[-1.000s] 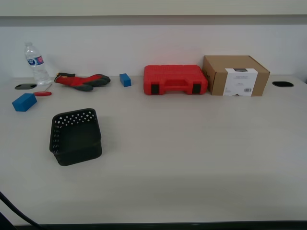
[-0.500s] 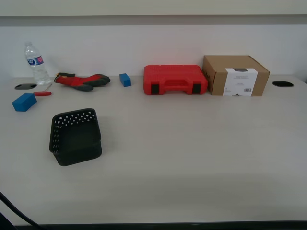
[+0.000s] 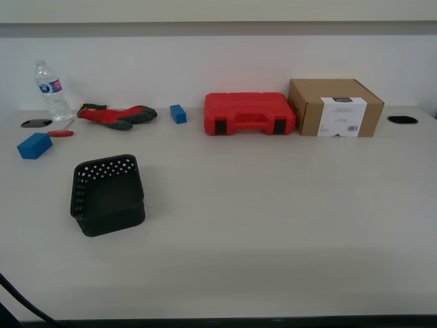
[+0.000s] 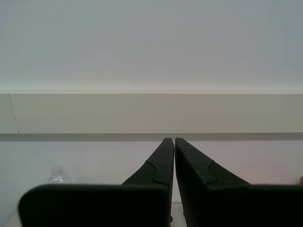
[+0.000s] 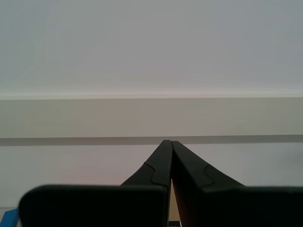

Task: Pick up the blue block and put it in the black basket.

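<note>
blue block [image 3: 34, 145] lies well beyond the black basket [image 3: 107, 195], toward the bottle [image 3: 51, 90]; first gripper [image 4: 170, 141] and second gripper [image 5: 167, 142] pinched closed, empty, aimed wallward.

Light across my scene is even, soft and fairly bright, with no hard glare anywhere. On the pale table [image 3: 273, 219] shadows are faint and short: the black basket [image 3: 107, 194] throws only a weak dark edge at its base, and the red case [image 3: 249, 113] and cardboard box [image 3: 334, 107] show thin shadows beneath. The exterior view is slightly soft and grainy, and small print on the box label is unreadable. Both wrist views look flat and hazy; my first gripper [image 4: 173, 142] and my second gripper [image 5: 168, 143] read as near-black silhouettes with little surface detail.
</note>
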### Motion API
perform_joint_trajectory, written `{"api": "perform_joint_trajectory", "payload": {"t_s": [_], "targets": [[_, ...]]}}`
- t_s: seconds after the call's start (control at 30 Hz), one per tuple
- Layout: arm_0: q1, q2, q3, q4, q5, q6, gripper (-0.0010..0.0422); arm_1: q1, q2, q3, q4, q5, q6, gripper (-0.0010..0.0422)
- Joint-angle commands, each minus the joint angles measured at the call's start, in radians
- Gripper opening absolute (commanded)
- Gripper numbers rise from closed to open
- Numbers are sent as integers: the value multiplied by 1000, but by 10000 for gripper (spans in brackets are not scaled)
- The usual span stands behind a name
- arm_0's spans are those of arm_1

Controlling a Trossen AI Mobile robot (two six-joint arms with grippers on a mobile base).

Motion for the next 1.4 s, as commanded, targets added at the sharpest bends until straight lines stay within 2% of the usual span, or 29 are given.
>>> {"api": "perform_joint_trajectory", "payload": {"t_s": [0.03,0.53,0.63,0.7,0.77,0.83,1.0,1.13,1.23,1.4], "targets": [[0,0,1,2,-1,0,0,0,-1,0,4,1,1,0],[0,0,1,2,-1,0,0,0,0,-2,-16,-4,23,0],[0,0,1,2,-1,0,0,2,22,-2,-22,-88,217,0],[0,0,1,2,-1,0,0,7,70,-2,-7,-208,349,0],[0,0,1,2,-1,0,0,29,148,-2,33,-287,436,0],[0,0,1,2,-1,0,0,85,272,10,82,-297,460,0],[0,0,1,-2,-1,0,0,267,680,129,156,-238,425,0],[0,0,1,-1,-2,0,0,339,935,292,157,-169,408,0],[0,0,1,-1,-2,0,0,355,1085,451,87,-159,417,0],[1,0,1,-2,-2,0,0,368,1283,764,-162,-150,477,0]]}}
